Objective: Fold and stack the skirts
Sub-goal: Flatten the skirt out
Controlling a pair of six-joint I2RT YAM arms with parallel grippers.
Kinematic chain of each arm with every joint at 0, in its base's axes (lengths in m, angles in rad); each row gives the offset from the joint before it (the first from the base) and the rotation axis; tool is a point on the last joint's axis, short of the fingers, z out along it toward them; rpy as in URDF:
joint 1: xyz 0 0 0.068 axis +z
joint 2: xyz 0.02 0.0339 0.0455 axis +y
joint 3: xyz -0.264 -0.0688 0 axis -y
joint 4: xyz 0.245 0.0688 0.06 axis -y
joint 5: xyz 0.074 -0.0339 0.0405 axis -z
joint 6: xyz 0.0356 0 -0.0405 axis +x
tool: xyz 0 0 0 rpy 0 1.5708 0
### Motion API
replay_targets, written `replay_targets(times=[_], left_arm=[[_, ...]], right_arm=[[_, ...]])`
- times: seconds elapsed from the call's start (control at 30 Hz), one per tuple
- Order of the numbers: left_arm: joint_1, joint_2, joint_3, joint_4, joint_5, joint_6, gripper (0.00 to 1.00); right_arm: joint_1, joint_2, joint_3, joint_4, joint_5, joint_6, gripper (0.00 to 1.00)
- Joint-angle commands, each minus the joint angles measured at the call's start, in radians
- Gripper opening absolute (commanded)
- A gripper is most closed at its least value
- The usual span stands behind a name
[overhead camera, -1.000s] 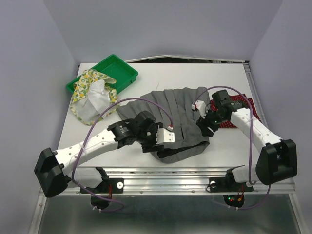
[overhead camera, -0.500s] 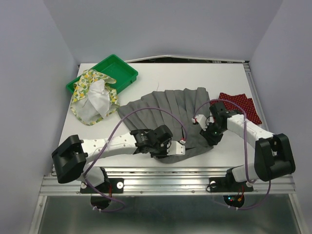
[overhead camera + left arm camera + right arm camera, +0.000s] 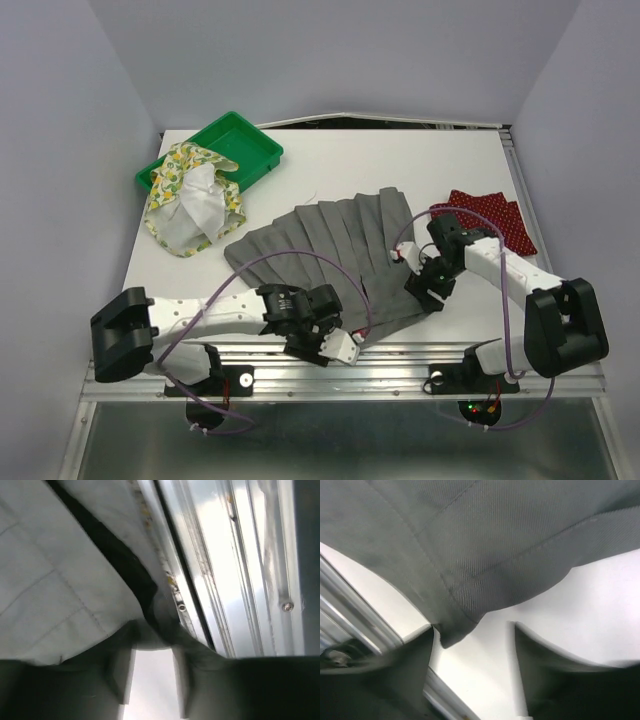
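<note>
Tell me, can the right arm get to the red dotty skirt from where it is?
Probably yes. The red dotted skirt lies flat just beside the right arm, with nothing on top. But the right gripper is down at the grey skirt's edge, so it would have to leave that first.

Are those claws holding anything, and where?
The left gripper is open at the grey skirt's near hem; the right gripper touches a hem corner, grip unclear.
</note>
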Motion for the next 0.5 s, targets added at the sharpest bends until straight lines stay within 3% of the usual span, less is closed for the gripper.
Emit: replay_targets(times=[0.0,0.13,0.2,0.23,0.33,0.47], left_arm=[[-0.017,0.074,0.015,-0.101,0.089,0.029,0.75],[0.020,-0.024,0.154,-0.135,0.091,-0.033,0.81],[0.113,-0.058,0.196,-0.150,0.129,-0.065,0.80],[0.221,-0.100,0.207,-0.155,0.151,-0.063,0.79],[0.329,-0.169,0.161,-0.165,0.082,0.017,0.73],[0.477,-0.150,0.011,-0.127,-0.050,0.154,0.56]], right_arm=[[0.019,-0.022,0.060,-0.101,-0.047,-0.083,0.79],[0.019,-0.077,0.213,-0.183,-0.110,-0.070,0.74],[0.019,-0.094,0.262,-0.171,-0.133,-0.019,0.67],[0.019,-0.097,0.282,-0.142,-0.142,0.016,0.64],[0.019,-0.065,0.339,-0.118,-0.197,0.053,0.56],[0.028,0.052,0.329,-0.103,-0.167,0.056,0.46]])
